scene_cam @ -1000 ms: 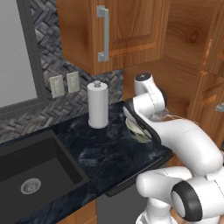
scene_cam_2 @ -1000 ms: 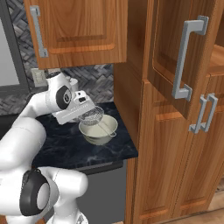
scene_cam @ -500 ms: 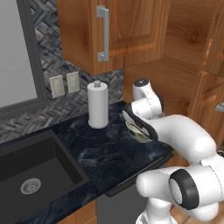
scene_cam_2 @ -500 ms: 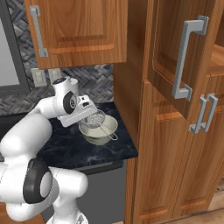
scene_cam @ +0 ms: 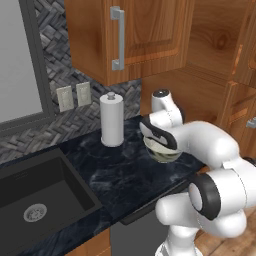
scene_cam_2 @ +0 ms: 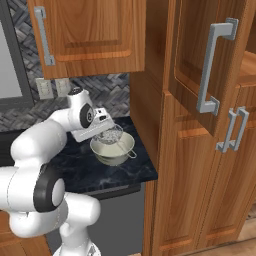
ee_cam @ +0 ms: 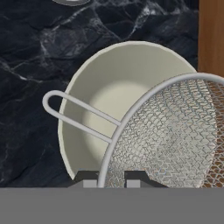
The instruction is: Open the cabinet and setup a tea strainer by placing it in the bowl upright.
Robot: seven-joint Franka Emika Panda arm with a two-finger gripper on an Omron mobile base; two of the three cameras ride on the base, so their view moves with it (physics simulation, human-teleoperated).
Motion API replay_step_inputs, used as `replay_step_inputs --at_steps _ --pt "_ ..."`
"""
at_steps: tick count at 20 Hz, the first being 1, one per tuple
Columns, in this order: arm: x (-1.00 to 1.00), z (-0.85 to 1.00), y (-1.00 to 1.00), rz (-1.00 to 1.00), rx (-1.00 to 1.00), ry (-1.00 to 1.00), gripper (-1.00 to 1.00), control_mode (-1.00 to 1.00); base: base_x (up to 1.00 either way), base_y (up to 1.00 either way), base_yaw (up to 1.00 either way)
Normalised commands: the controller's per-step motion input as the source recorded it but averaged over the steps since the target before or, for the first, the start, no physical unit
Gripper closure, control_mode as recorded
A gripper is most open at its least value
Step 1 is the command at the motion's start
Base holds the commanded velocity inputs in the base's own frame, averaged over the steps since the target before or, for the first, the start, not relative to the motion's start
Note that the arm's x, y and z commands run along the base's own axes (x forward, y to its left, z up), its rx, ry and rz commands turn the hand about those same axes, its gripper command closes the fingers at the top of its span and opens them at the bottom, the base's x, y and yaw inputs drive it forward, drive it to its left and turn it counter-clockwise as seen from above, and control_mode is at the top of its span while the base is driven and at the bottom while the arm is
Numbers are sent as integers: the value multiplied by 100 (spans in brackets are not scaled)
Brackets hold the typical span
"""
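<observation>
The cream bowl (ee_cam: 96,100) stands on the dark counter beside the wooden cabinet side, also seen as the bowl (scene_cam_2: 114,154) and the bowl (scene_cam: 163,154). My gripper (ee_cam: 112,178) is shut on the rim of the tea strainer (ee_cam: 175,135). The silver mesh basket hangs tilted over the bowl's right half, and its looped wire handle (ee_cam: 65,111) reaches across the bowl's left rim. From the right base, the gripper (scene_cam_2: 101,134) holds the strainer (scene_cam_2: 112,136) just above the bowl. The tall cabinet door (scene_cam_2: 190,50) with its long grey handle (scene_cam_2: 212,65) stands swung open.
A paper-towel roll (scene_cam: 112,120) stands behind the bowl to the left. A black sink (scene_cam: 35,200) lies at the counter's left. An upper cabinet (scene_cam: 150,35) hangs overhead. The counter's front edge (scene_cam_2: 115,186) is close below the bowl.
The hand has carried the strainer slightly to the right, still just over the bowl. In the last half second it barely moved.
</observation>
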Motion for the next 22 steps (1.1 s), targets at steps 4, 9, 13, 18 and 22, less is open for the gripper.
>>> replay_step_inputs --at_steps 4,9,13,18,22 --pt "9 -16 6 0 0 0 100 -100 0 0 0" --pt "2 -17 13 0 0 0 100 -100 0 0 0" --pt "3 -25 2 0 0 0 100 -100 0 0 0" --pt "2 -31 0 0 0 0 100 -100 0 0 0" --pt "4 -24 0 0 0 0 100 -100 0 0 0"
